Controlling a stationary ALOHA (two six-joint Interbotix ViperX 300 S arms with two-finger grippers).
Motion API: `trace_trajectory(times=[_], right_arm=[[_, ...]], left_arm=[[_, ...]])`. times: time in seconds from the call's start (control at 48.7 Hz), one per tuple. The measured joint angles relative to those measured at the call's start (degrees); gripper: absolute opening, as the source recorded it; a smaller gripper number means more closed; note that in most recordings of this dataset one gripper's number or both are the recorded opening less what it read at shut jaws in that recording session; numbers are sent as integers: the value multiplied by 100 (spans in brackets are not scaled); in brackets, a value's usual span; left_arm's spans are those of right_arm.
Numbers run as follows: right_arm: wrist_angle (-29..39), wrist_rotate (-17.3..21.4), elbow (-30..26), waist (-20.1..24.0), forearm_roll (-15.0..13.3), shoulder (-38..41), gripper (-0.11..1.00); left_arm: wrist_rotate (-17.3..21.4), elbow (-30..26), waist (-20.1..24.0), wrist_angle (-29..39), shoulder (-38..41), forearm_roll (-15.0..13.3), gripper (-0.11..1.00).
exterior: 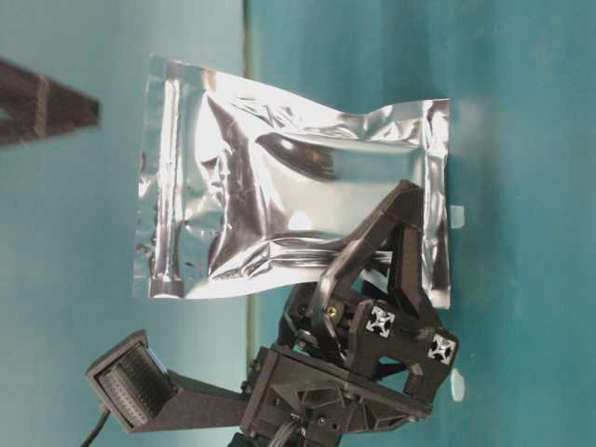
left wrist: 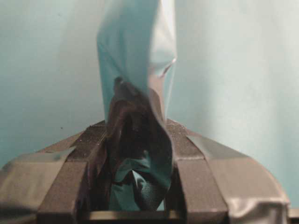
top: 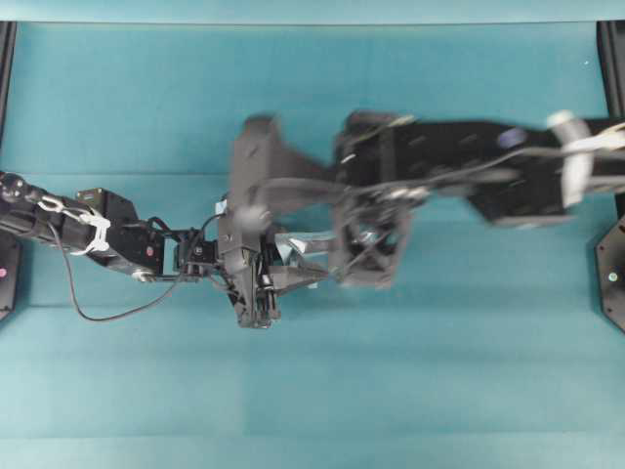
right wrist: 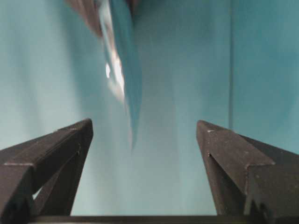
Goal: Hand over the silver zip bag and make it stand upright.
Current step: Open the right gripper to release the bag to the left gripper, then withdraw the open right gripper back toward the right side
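Step in hand, by my reading: the handover. Left gripper was pinched on the lower part of the shiny, crinkled silver foil zip bag, holding it upright on the teal table. Right gripper had its jaws spread wide, empty, the bag ahead and apart. Next move likely calls for drawing the right away while the left still holds the bag.

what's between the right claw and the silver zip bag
Nothing: the right wrist view shows only bare teal table between the open right claw and the silver zip bag.
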Motion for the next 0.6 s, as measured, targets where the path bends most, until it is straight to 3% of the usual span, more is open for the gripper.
trace_trajectory(times=[0.308,0.595], right_arm=[[-255,606,817,141,0,-791,89],[-1187,923,1485,220,0,-1494,89]], left_arm=[[18,0,-9,0,-9,0,29],[44,0,-9,18,-18,0,29]])
